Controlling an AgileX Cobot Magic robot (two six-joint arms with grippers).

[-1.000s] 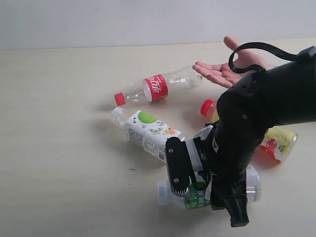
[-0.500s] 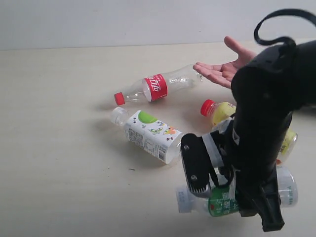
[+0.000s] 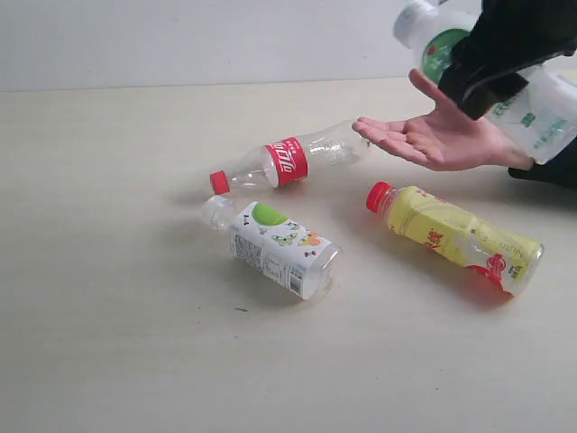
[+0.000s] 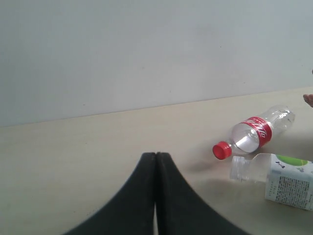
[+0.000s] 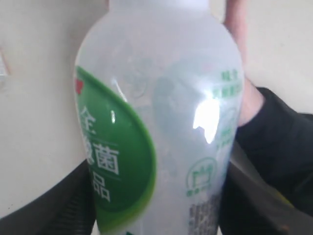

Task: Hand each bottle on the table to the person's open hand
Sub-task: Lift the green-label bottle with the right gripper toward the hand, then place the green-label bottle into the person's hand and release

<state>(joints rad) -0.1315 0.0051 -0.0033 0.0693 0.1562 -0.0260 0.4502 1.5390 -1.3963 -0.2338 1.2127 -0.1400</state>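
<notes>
Three bottles (image 3: 279,257) clutter the table (image 3: 99,316) centre; left side free.

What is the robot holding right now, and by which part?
The right gripper holds a white-capped bottle around its labelled body, above the person's open hand. The left gripper is shut on nothing.

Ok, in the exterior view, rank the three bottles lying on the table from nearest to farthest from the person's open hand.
1. Clear red-label bottle: its base lies right by the fingertips of the open hand, to the left.
2. Yellow bottle: just in front of the hand, a close second.
3. White-capped bottle: farthest, well off to the front left.
</notes>
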